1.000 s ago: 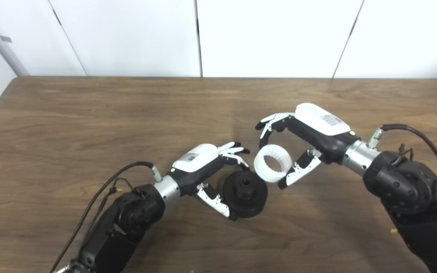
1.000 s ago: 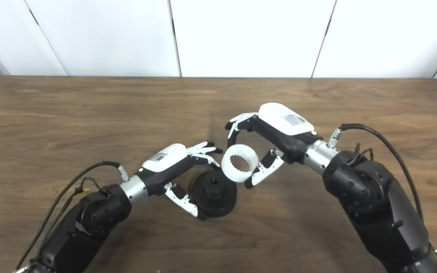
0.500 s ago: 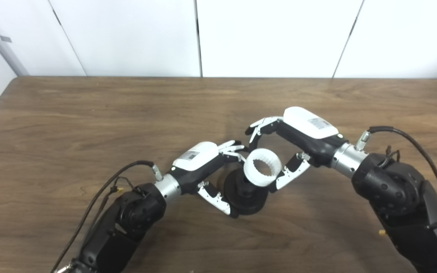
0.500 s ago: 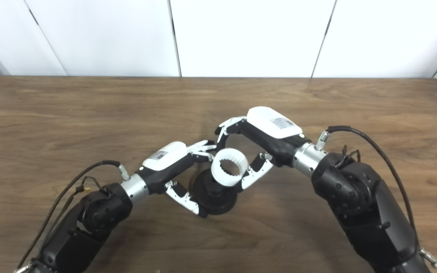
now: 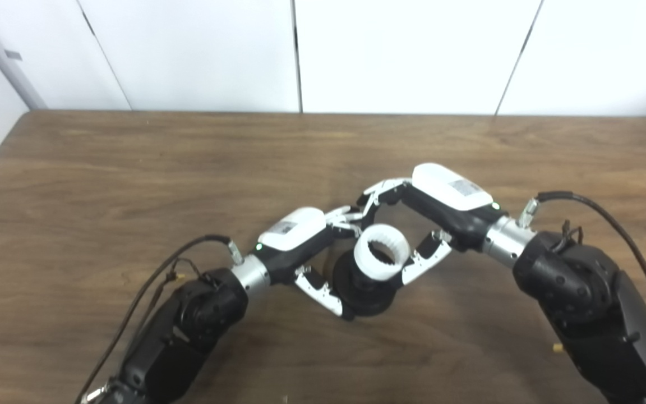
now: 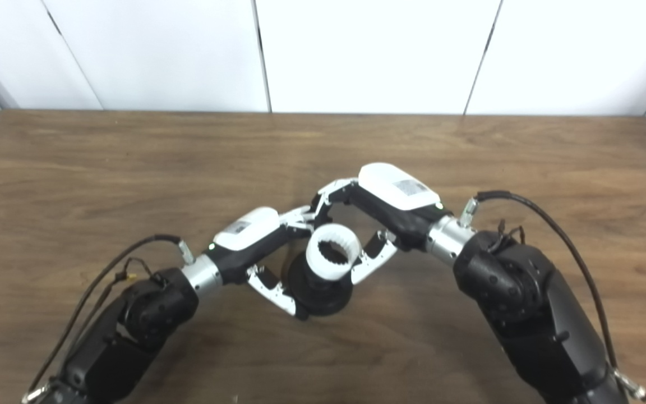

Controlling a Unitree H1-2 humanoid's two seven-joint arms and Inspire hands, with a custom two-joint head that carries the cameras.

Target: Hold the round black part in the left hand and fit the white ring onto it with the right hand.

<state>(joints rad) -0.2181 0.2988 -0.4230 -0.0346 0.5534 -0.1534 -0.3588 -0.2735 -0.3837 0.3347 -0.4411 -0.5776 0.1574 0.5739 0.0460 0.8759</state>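
Note:
The round black part (image 5: 365, 289) stands tilted on the wooden table (image 5: 132, 168) near the middle. My left hand (image 5: 306, 238) is shut on it, thumb below and fingers behind its top edge. The white ring (image 5: 382, 259), toothed inside, is held in my right hand (image 5: 441, 205) between fingers above and thumb below. The ring overlaps the black part's raised hub from the upper right; I cannot tell whether it is seated. The same scene shows in the right eye view, with the ring (image 6: 332, 258) over the black part (image 6: 317, 294).
White wall panels (image 5: 413, 50) stand behind the table's far edge. Black cables run along both forearms. The two hands nearly touch above the parts.
My right hand has carried the white ring left and down, from beside the black part to over its hub. My left hand has kept its hold. The camera has shifted slightly.

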